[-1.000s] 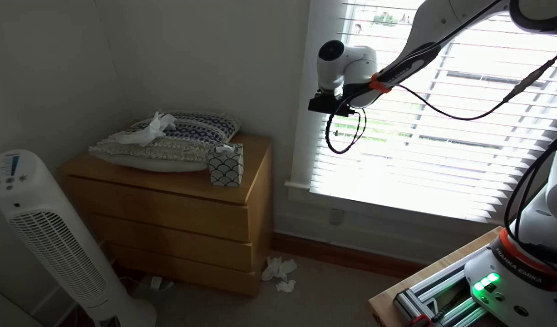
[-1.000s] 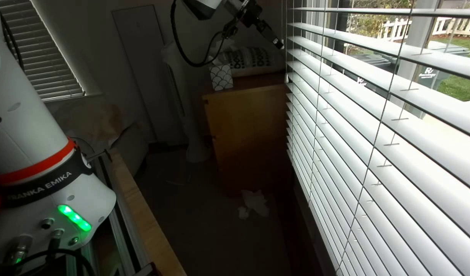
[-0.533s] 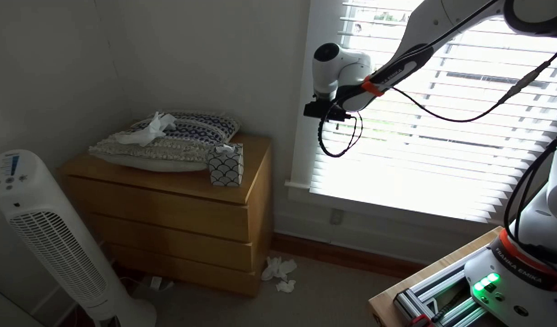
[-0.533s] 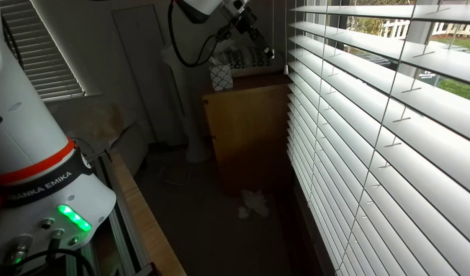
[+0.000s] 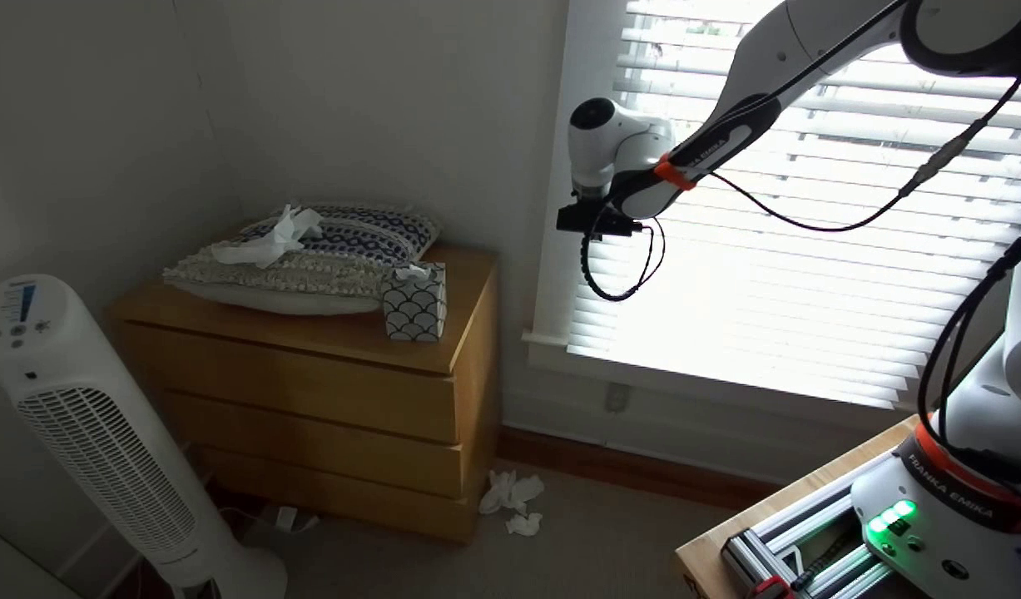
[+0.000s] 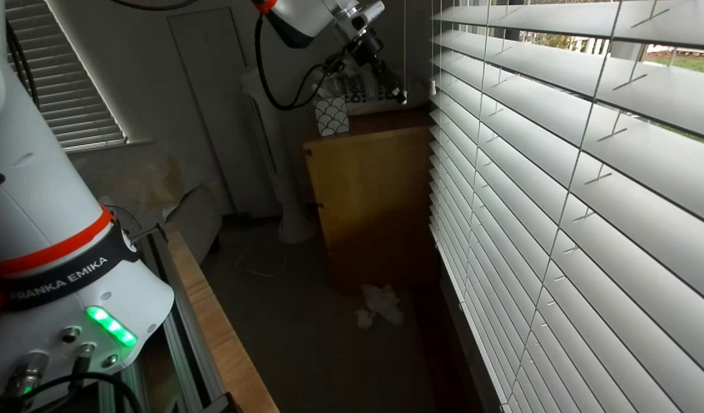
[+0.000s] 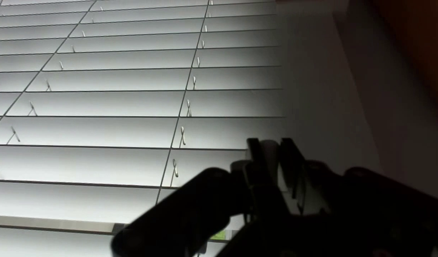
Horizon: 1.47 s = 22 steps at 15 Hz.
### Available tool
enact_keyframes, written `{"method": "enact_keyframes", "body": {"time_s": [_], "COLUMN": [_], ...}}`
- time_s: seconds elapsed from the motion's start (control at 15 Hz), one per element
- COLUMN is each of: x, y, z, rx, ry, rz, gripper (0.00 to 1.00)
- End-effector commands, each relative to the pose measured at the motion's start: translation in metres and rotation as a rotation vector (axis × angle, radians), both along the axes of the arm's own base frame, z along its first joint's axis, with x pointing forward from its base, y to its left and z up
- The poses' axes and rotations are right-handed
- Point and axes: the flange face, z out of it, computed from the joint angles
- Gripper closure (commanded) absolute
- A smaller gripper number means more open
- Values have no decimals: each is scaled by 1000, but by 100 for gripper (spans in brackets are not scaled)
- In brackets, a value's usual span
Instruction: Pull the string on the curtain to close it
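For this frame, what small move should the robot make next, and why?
Probably a short downward pull: the gripper is shut on the white tassel, the pull cord runs straight up from it, and in an exterior view gaps show between the upper slats of the white window blind, so it does not look fully closed.

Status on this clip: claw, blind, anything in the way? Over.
Claw shut on white string tassel. Blind tilted nearly closed, gaps higher up. Possible snag: second tassel hanging free near it.
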Motion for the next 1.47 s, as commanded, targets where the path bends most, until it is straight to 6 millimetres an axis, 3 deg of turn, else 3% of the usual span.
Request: {"method": "enact_keyframes", "body": {"time_s": [0.0, 0.73, 1.4], "x": [1, 1, 7], "y": [0, -6, -4], "z": [-22, -71, -97], "rx": [21, 54, 82], "ry": [58, 200, 272], "rz": [14, 45, 66], "gripper": [96, 96, 96]}}
